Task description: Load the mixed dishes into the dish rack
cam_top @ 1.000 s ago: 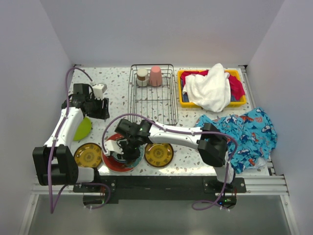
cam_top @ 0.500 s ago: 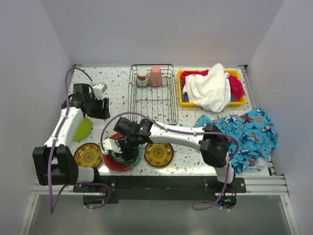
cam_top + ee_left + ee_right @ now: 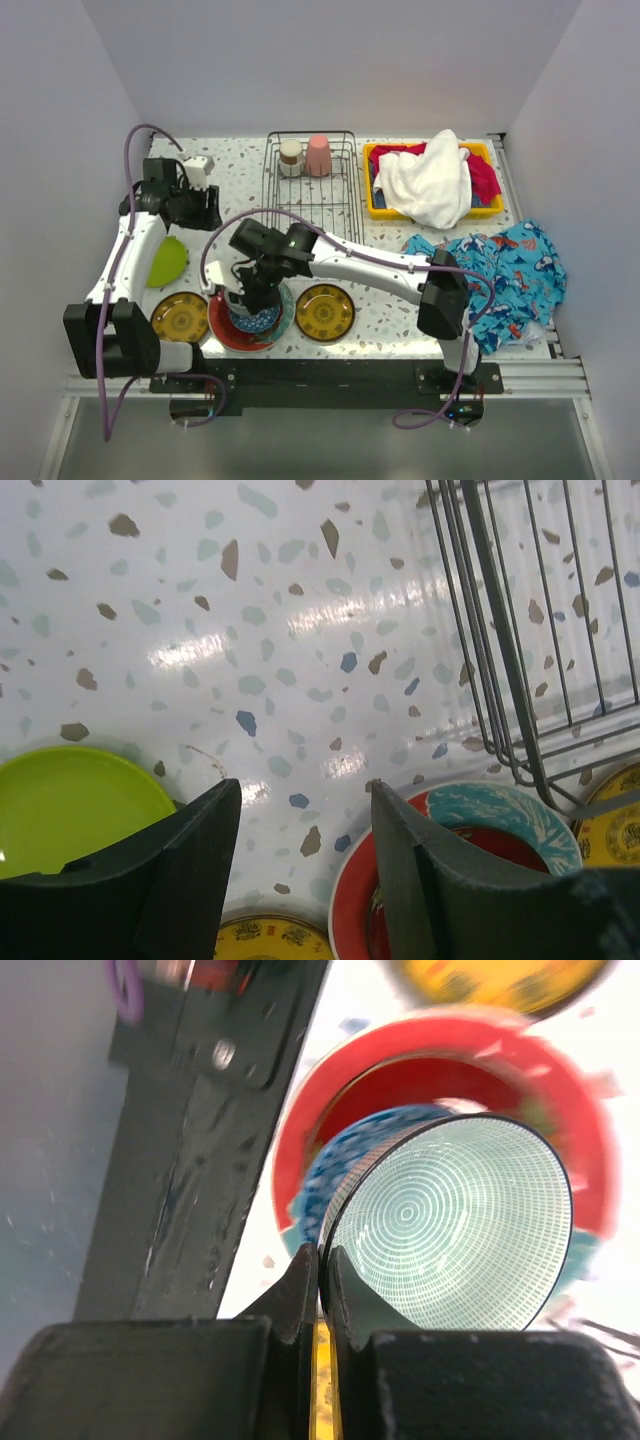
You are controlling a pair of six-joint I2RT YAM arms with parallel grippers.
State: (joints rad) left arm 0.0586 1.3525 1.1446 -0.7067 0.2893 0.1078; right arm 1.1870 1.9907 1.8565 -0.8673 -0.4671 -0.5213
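Observation:
My right gripper (image 3: 325, 1260) is shut on the rim of a patterned bowl (image 3: 460, 1225), which tilts above the red plate (image 3: 570, 1140). From above, another bowl (image 3: 256, 318), a blue one, sits in the red plate (image 3: 228, 335) at the front left. Amber plates (image 3: 180, 317) (image 3: 325, 312) flank it, and a lime-green plate (image 3: 168, 262) lies further left. The wire dish rack (image 3: 315, 205) holds a pink cup (image 3: 318, 155) and a pale cup (image 3: 290, 157). My left gripper (image 3: 195, 205) is open and empty over bare table left of the rack (image 3: 500, 630).
A yellow bin (image 3: 378, 210) heaped with white and red cloths stands at the back right. A blue fish-print cloth (image 3: 500, 270) lies crumpled on the right. The right arm stretches across the table's front.
My right gripper closed on the bowl's rim and raised it, tipping it above the red plate. The left arm rose a little.

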